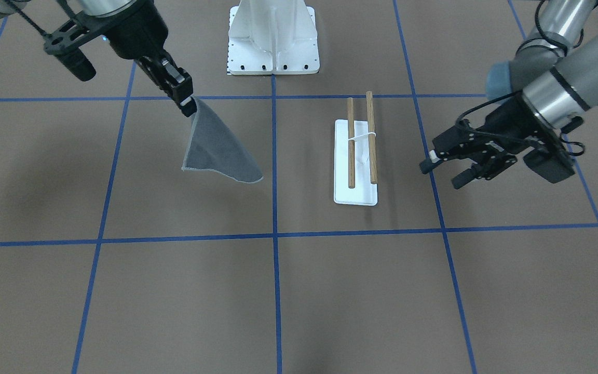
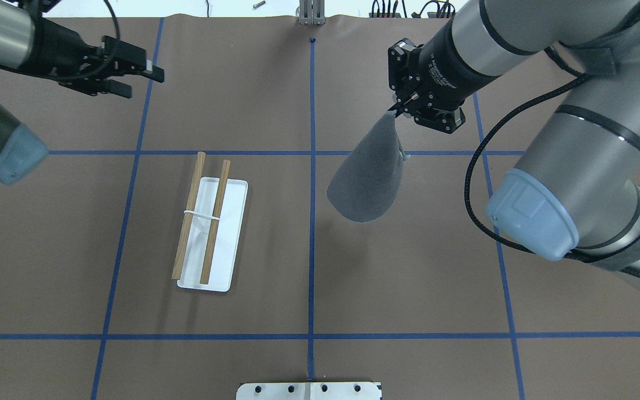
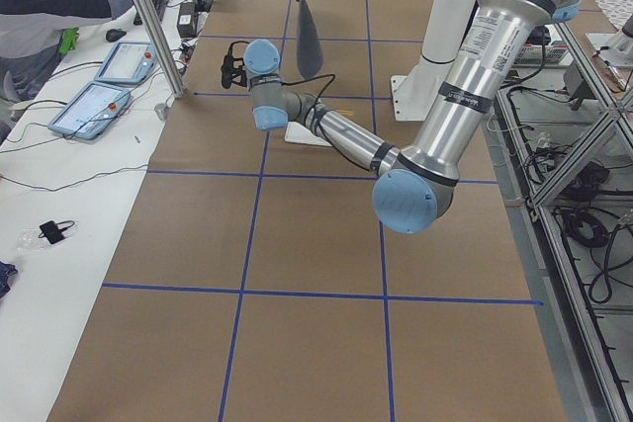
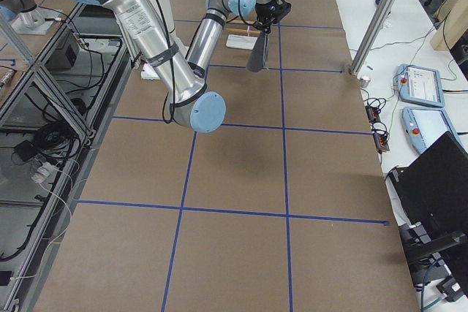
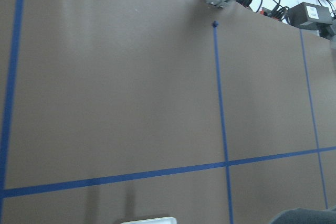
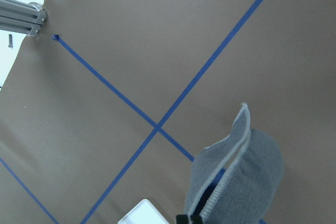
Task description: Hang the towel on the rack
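A brown tabletop crossed by blue tape lines; a white side bench holds two tablets.

Grey towel, white rack, brown rods, blue-gridded brown table

Silver arm tubes, pale blue joint caps, black cables, black fingers.
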